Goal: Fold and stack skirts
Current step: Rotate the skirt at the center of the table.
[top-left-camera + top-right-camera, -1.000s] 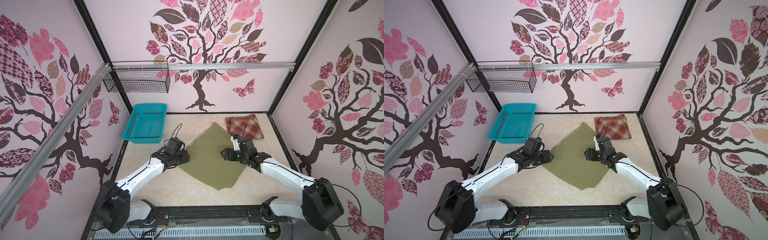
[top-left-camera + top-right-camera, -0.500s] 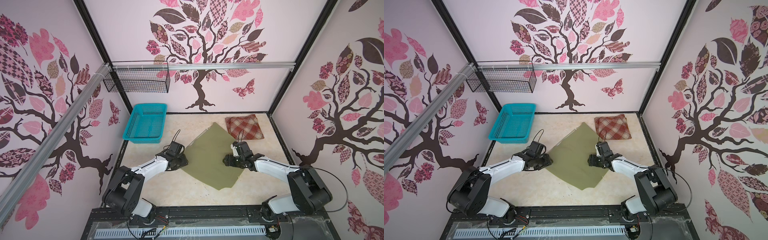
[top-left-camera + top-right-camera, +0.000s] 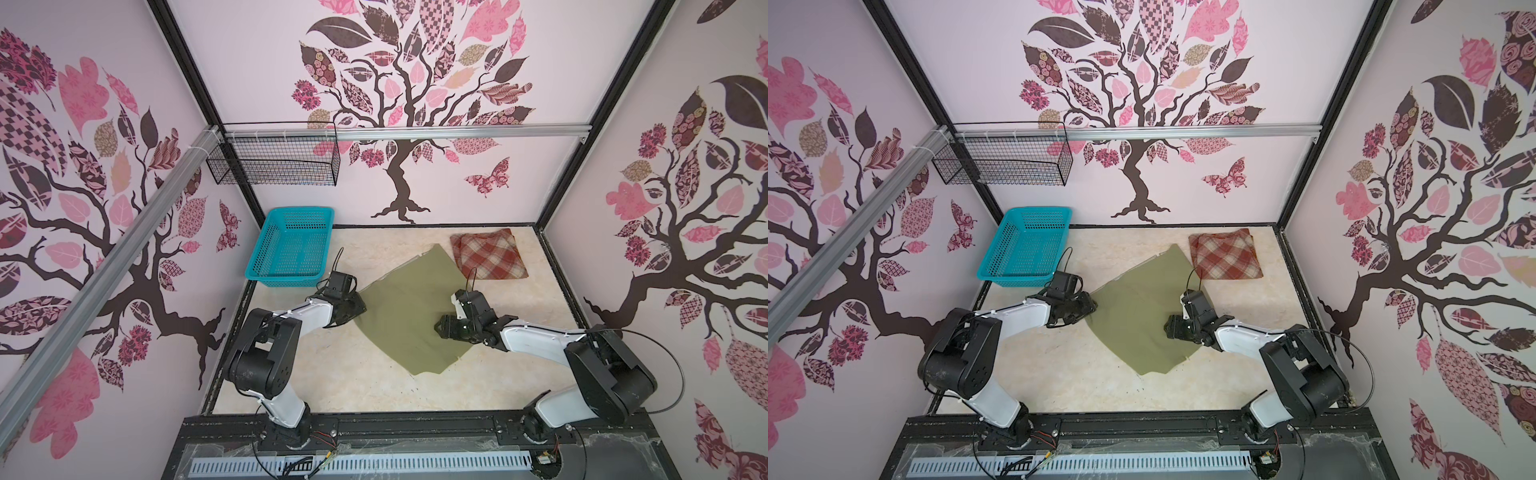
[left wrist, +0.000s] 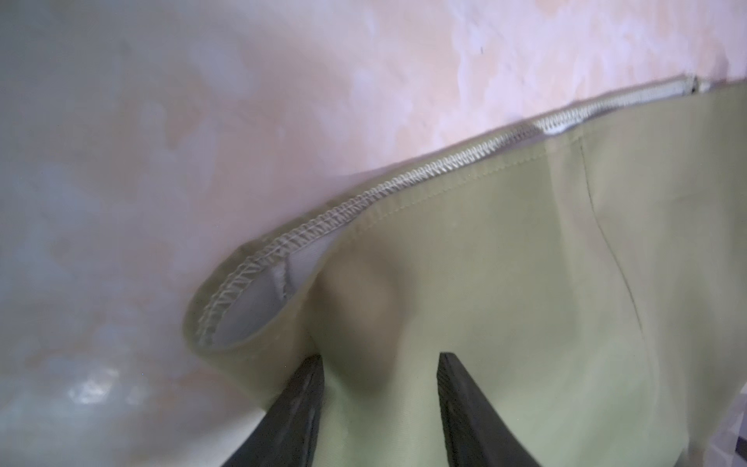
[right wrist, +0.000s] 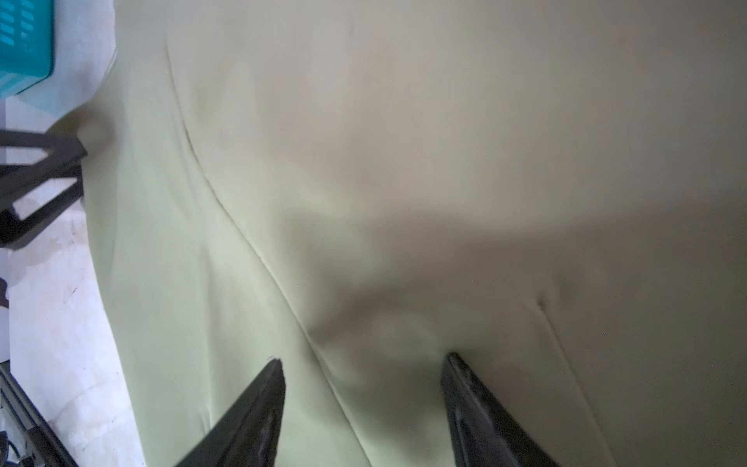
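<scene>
Where the left gripper (image 4: 380, 358) meets the olive-green skirt (image 3: 407, 299), the jaws stand apart. Both dark fingers (image 4: 299, 412) sit tip-down on the cloth, and a soft mound of fabric rises in the gap. It is touched, not visibly clamped. Just past the tips the stitched hem curls over and shows the pale lining (image 4: 258, 307).

Right gripper (image 5: 361, 360): jaws also apart, a little wider. The tips rest on the skirt's opposite side and a seam runs between them. The cloth dimples there, with no fold caught.

The olive-green skirt lies spread flat, corner-on, mid-table (image 3: 332, 382) between the two arms. The plaid skirt (image 3: 488, 253) is folded at the far right corner, just beside the olive one's far tip. I cannot tell whether they touch.

Hard to make out:
- In both top views the wrist housings cover the fingertips.
- The right arm hides part of the skirt's near-right edge.
- Both wrist views are soft and cut the fingers off low.
- In the right wrist view only a corner of the turquoise basket (image 5: 24, 40) shows.
</scene>
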